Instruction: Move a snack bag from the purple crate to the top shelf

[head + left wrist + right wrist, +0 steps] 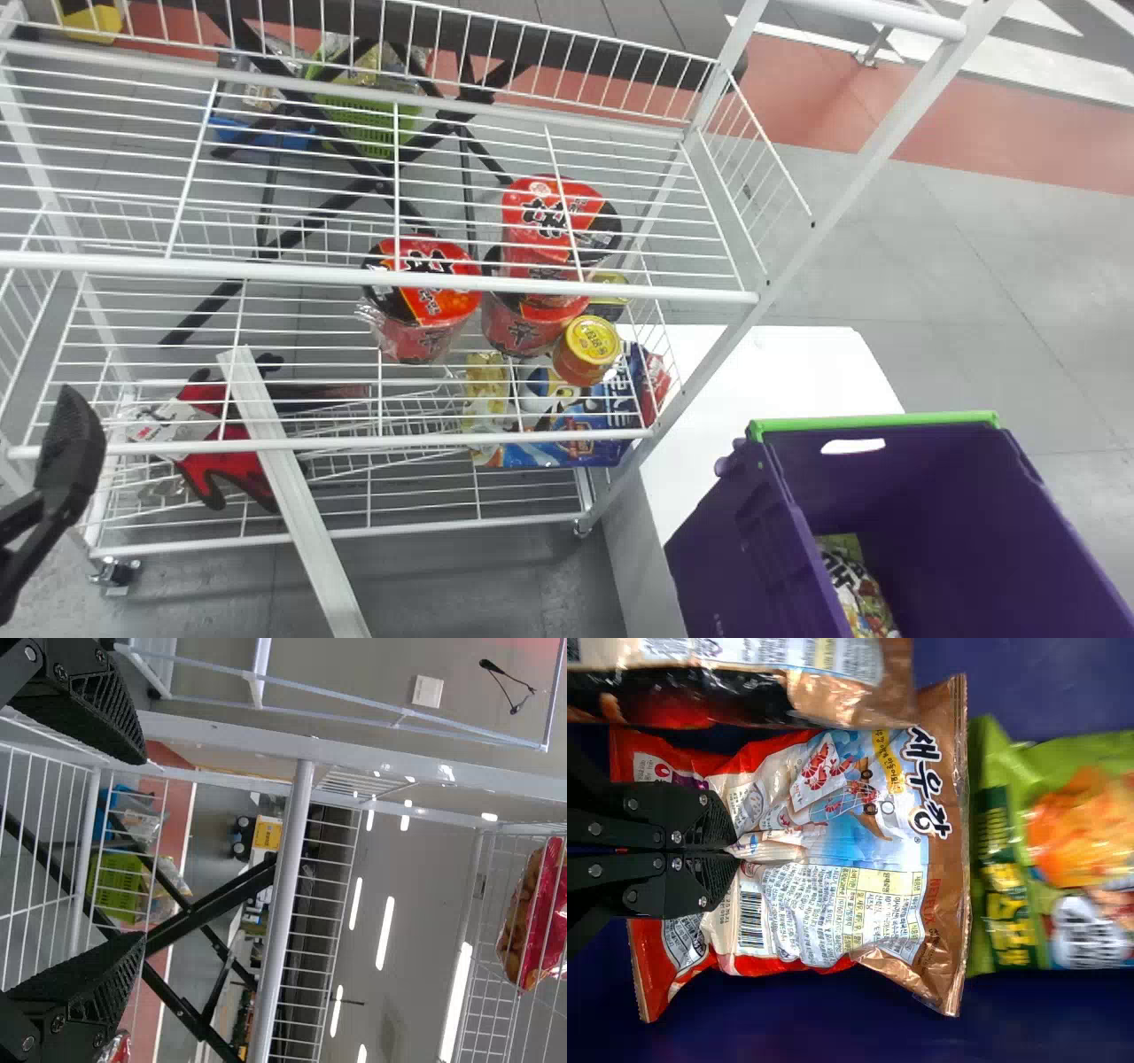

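My left gripper (66, 461) is at the left edge of the head view, in front of the rack. In the left wrist view the left gripper (133, 846) stands open, nothing between its fingers. Inside the purple crate (930, 496), my right gripper (735, 850) is shut on a pinched fold of the red and brown snack bag (877, 850). A green snack bag (1081, 850) lies beside it, and another brown bag (744, 682) partly overlaps it. Wire bars form the top shelf (266, 269) of the white rack.
Red noodle cups (425, 292), a yellow-lidded jar (589, 346) and blue packs (567, 434) show on lower levels under the top shelf's wires. Red gloves (221, 443) lie at lower left. The crate stands against a white table (762, 372), right of the rack's slanting post (850, 177).
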